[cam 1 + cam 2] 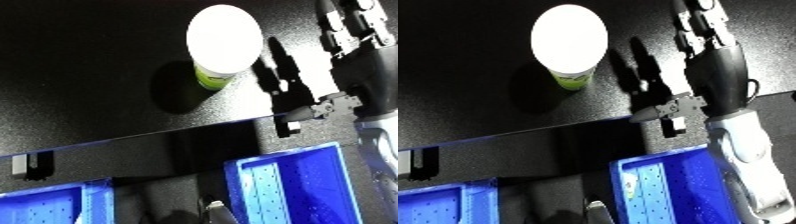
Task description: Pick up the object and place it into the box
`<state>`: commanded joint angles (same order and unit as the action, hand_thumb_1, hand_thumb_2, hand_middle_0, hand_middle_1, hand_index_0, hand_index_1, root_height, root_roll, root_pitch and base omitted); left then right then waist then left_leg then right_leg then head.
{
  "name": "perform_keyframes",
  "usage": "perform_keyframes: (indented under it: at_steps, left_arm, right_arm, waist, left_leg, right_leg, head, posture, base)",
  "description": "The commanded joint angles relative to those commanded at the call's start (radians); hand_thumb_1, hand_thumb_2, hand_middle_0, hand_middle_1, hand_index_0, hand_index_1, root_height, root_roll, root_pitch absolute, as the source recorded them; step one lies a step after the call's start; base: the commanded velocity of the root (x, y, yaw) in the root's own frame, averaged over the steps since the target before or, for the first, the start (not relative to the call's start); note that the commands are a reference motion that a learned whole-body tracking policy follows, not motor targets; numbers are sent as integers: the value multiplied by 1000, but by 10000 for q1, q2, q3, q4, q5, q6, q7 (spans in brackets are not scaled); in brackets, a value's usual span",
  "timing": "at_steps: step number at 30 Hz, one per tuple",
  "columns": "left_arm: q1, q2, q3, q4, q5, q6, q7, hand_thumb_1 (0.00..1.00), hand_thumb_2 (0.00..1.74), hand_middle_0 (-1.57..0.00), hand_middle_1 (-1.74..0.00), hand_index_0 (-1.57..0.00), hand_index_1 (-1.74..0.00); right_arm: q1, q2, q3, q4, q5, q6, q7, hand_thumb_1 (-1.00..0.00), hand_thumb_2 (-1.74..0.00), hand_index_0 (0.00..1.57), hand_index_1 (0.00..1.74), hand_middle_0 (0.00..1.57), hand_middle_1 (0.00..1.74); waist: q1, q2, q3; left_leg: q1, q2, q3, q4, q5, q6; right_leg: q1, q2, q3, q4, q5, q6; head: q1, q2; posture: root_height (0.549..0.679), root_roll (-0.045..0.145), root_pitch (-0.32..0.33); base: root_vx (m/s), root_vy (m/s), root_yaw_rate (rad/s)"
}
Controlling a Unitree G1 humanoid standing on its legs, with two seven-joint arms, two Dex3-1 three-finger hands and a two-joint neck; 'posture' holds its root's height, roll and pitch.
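In the upper middle of the frame we see a cup with a wide white top and a green-labelled body, standing on the black table and tilted a little toward us by the downward view, its shadow falling to the left. To its right, in the upper right of the frame, we find the right hand, black, reaching up across the table from a white and silver forearm that enters from the lower right. Its fingers are stretched out nearly straight and hold nothing; the thumb sticks out to the left lower down. The hand lies just beside the cup but apart from it, with a dark strip of table and the hand's shadow between them. Along the bottom edge we see two blue bins: one at lower centre-right with a perforated floor, partly covered by the forearm, and another in the lower left corner. Both are well apart from the cup. We see no left hand in either view.
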<state>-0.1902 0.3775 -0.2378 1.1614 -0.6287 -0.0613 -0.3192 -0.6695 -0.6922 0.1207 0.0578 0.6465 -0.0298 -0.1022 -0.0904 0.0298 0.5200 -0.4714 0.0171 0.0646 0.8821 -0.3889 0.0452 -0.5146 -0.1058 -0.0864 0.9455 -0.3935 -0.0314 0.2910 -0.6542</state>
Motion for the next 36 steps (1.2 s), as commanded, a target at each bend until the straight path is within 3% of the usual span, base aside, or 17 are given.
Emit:
perform_keyframes:
  at_steps: [10,18,28,35,36]
  left_arm:
    - [-161,-52,-173,3,159,124,35,0,0,0,0,0,0]
    - [-229,-120,-258,-31,205,280,86,0,0,0,0,0,0]
    - [-286,-327,-375,-182,139,420,225,0,0,0,0,0,0]
    - [-243,-394,-366,-211,138,426,291,0,0,0,0,0,0]
    - [-231,-396,-361,-212,130,417,297,0,0,0,0,0,0]
  right_arm:
    - [-1241,274,938,895,142,574,-178,0,0,0,0,0,0]
    - [-1943,516,1464,901,345,984,-74,0,0,0,0,0,0]
    - [-2283,966,1887,628,353,1315,29,-500,-870,785,870,785,870]
    - [-2074,918,1840,450,395,1392,-18,-850,-1479,1334,1479,1334,1479]
    - [-2011,884,1803,416,367,1369,-7,-850,-1479,1334,1479,1334,1479]
  waist:
    - [292,122,0]
    - [412,192,-3]
    - [430,310,-37]
    - [364,320,-34]
    - [345,317,-30]
  left_leg:
    - [-60,-83,-85,73,-11,30]
    - [-158,-133,-97,129,11,-2]
    - [-137,-189,-57,58,50,-47]
    - [-127,-169,-19,-43,98,-73]
    - [-127,-161,-12,-54,101,-75]
  right_leg:
    - [-69,-101,-40,191,-102,-71]
    - [-179,-109,-17,289,-137,-104]
    - [-264,-87,85,333,-176,-138]
    - [-311,-67,132,257,-127,-125]
    - [-322,-61,140,247,-118,-119]
  head:
    - [816,727]
    - [1398,1033]
    - [1777,1150]
    - [1900,1244]
    - [1913,1259]
  posture:
    - [611,70,-26]
    - [610,72,-23]
    - [609,78,-19]
    - [610,79,-13]
    - [610,79,-12]
  base:
    - [14,-3,72]
    - [6,6,47]
    - [7,18,25]
    - [-7,7,1]
    - [-16,4,-29]
